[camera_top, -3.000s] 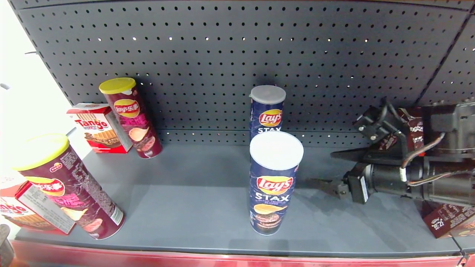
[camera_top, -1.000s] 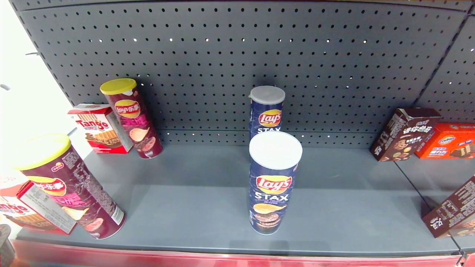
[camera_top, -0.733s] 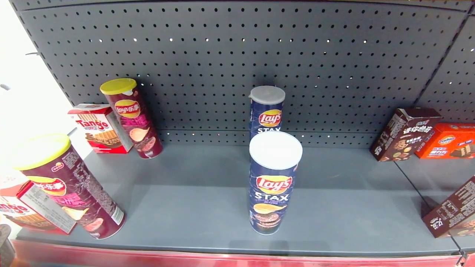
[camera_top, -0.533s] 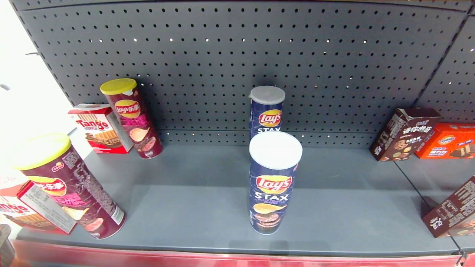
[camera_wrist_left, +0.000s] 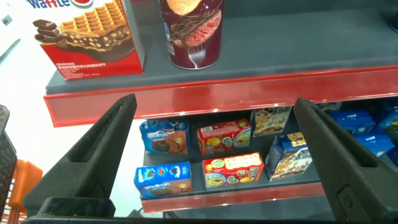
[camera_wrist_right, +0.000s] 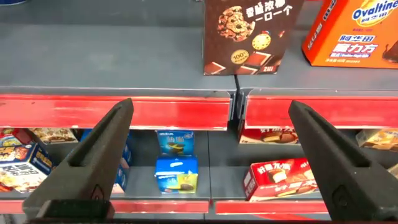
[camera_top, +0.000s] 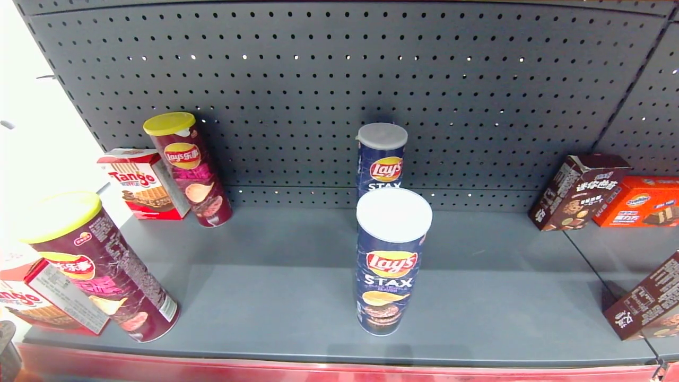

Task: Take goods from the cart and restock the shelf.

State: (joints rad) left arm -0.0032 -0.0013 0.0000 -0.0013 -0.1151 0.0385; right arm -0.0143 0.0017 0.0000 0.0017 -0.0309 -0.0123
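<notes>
The right arm, which reached in just to the right of the front blue can [camera_top: 392, 260] three seconds ago with its fingers apart, has drawn back from the shelf [camera_top: 276, 297]. The can itself has not shifted. That reads as a finished placement: the can is released and standing on its own, and the likely next step is to fetch another item.

The front blue can stands upright near the shelf's front edge. The rear blue can [camera_top: 382, 156] is directly behind it, and the two do not touch.

The right claw [camera_wrist_right: 210, 102] is spread wide and holds nothing. It faces the red lip [camera_wrist_right: 155, 112] of the shelf below a brown biscuit box [camera_wrist_right: 252, 34] and an orange box [camera_wrist_right: 354, 31]. Both stand to the right of the front blue can, so the claw appears to be to the right of the can, lower and well apart from it.

The left claw [camera_wrist_left: 215, 98] is also spread wide and empty. It looks up at a maroon can [camera_wrist_left: 191, 31] and a waffle box [camera_wrist_left: 87, 34], which stand to the left of the front blue can, also well apart.
</notes>
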